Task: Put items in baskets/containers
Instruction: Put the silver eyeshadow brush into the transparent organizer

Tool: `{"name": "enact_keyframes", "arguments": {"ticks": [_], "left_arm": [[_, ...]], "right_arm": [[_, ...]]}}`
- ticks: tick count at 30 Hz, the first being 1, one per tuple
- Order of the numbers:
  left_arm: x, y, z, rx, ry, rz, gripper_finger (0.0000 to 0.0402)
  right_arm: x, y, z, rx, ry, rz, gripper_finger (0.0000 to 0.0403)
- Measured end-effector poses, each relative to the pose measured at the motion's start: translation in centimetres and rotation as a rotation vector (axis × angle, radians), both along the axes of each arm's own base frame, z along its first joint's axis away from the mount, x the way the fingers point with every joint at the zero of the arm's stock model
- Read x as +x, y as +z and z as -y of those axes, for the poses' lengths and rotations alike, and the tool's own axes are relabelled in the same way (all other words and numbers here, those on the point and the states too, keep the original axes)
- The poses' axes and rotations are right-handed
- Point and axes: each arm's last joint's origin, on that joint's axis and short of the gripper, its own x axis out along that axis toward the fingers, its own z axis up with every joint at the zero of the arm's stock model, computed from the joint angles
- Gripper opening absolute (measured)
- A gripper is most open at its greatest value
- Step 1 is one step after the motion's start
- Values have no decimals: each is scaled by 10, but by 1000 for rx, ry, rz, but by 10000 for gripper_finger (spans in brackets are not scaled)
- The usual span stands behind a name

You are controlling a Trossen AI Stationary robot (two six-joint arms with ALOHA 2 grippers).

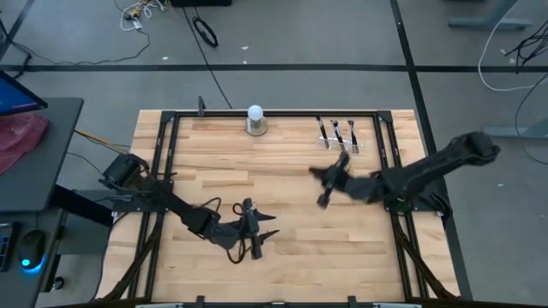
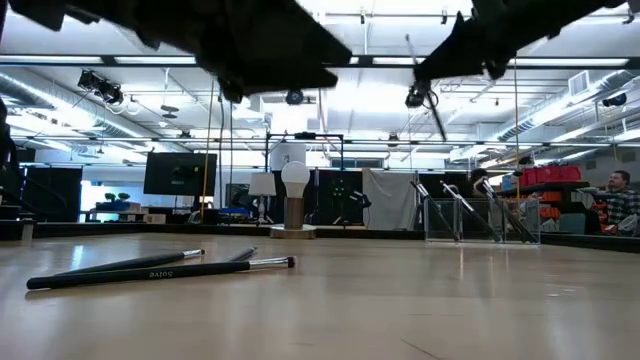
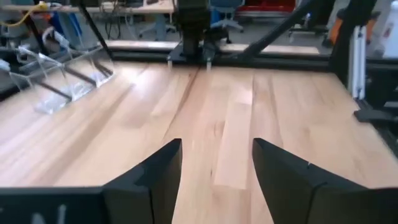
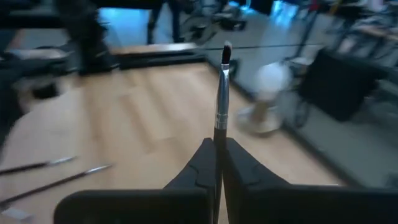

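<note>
Progress: the clear holder (image 1: pixel 342 137), upper right of the high view near the table's far rail, already has three brushes standing in it. Your right gripper (image 4: pixel 217 163) is clamped on another brush (image 4: pixel 221 93), right of centre and short of the holder. Three brushes (image 2: pixel 160 268) lie on the wood (image 1: pixel 282 171) at lower centre, beside your left gripper (image 3: pixel 216 168), whose fingers stand wide and empty. You have clear board between; mind the white ball lamp (image 1: pixel 255 118) at upper centre.
</note>
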Motion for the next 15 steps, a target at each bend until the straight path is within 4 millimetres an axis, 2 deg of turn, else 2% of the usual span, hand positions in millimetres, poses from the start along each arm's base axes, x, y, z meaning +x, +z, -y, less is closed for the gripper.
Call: {"name": "enact_keyframes", "arguments": {"ticks": [3, 7, 15], "left_arm": [[3, -11, 0, -20, 22, -17, 196], [8, -29, -3, -52, 55, -43, 193], [14, -44, -8, -97, 88, -43, 193]], "right_arm": [[-18, 19, 27, -32, -74, 0, 4], [-32, 28, 66, -31, -228, -10, 5], [-25, 9, 143, 22, -356, -111, 5]]}}
